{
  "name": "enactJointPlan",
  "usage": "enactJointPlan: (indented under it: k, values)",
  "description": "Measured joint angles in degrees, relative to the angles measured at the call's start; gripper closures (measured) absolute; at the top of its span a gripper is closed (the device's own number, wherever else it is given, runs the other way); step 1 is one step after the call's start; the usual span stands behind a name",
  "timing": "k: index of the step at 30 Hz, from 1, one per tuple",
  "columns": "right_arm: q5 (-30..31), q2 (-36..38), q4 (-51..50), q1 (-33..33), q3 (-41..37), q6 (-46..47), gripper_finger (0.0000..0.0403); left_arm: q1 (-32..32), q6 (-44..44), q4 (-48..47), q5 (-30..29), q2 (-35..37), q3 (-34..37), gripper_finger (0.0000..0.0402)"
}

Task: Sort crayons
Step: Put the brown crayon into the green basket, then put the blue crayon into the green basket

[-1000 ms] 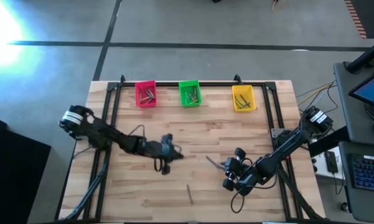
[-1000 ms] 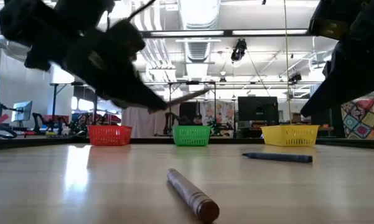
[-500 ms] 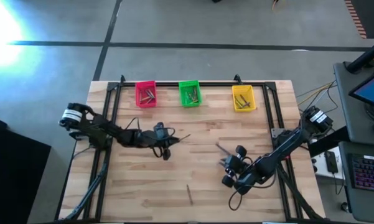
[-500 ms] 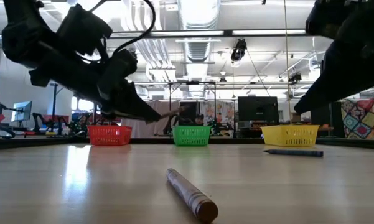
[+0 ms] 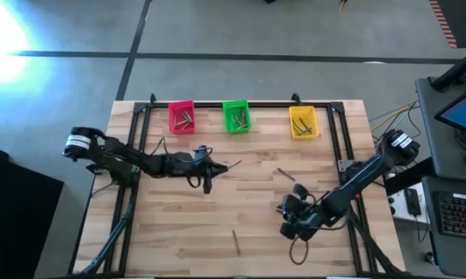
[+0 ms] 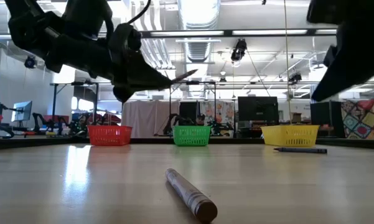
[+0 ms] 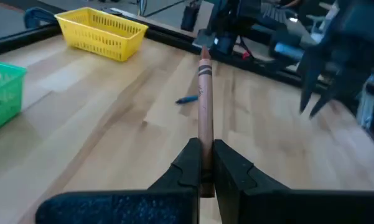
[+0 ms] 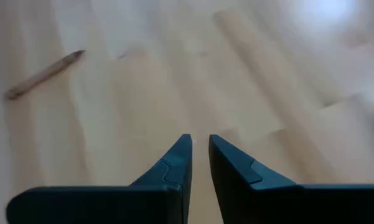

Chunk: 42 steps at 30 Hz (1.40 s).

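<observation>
I am holding the left gripper [image 7: 203, 163] above the table [image 5: 178, 232], its fingers clamping a reddish-brown crayon [image 7: 203, 102] that is sticking straight out past the fingertips; a blue crayon [image 7: 187, 99] is lying on the wood well ahead of them, toward the yellow bin [image 7: 101, 33]; my right gripper [image 8: 198, 152] is hovering with its fingers nearly closed on nothing, a narrow gap showing between them; a brown crayon [image 8: 43, 74] is lying well off to one side of those fingers.
</observation>
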State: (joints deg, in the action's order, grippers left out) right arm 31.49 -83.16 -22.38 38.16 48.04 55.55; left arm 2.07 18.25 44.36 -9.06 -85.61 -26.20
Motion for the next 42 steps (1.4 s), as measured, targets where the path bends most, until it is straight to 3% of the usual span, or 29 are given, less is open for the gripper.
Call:
enactJointPlan:
  k: [3,5,9,13,20,23,27,32,38,42]
  values:
    - [6.6,2.3,-10.0,0.3,0.4,2.2,0.0363,-0.5,-1.8,-0.2,-4.1,-0.1,0.1,0.0401]
    - [11.1,3.1,-20.5,-0.5,-0.1,9.0,0.037,-2.1,-2.3,-0.5,-7.3,-0.3,0.2,0.0401]
    - [12.2,3.0,-31.6,-3.0,-4.1,21.5,0.0382,-7.7,-1.6,-0.8,-7.1,-0.2,0.2,0.0401]
    - [9.2,2.1,-27.8,-5.1,-9.5,23.8,0.0392,-14.4,-0.3,-2.7,-5.9,-0.6,-0.9,0.0401]
    - [7.7,1.5,-25.3,-8.9,-16.2,25.0,0.0394,-25.2,-1.2,-17.5,-2.4,-2.4,-9.6,0.0399]
    - [7.9,1.7,-25.1,-10.2,-17.8,25.0,0.0394,-27.3,-2.8,-19.2,1.9,-4.0,-13.5,0.0399]
    - [8.0,1.9,-23.1,-10.5,-18.2,25.0,0.0394,-29.1,-3.0,-20.7,2.6,-7.4,-19.6,0.0398]
    - [9.2,2.0,-21.5,-10.5,-17.0,23.9,0.0394,-31.2,-2.4,-32.3,2.2,-15.9,-30.4,0.0393]
    - [9.1,2.2,-21.8,-10.4,-16.1,21.4,0.0394,-31.5,-2.4,-44.9,2.2,-25.1,-43.4,0.0333]
    - [8.0,2.2,-22.0,-10.0,-16.1,21.3,0.0394,-31.0,-2.9,-47.7,2.3,-27.2,-47.4,0.0274]
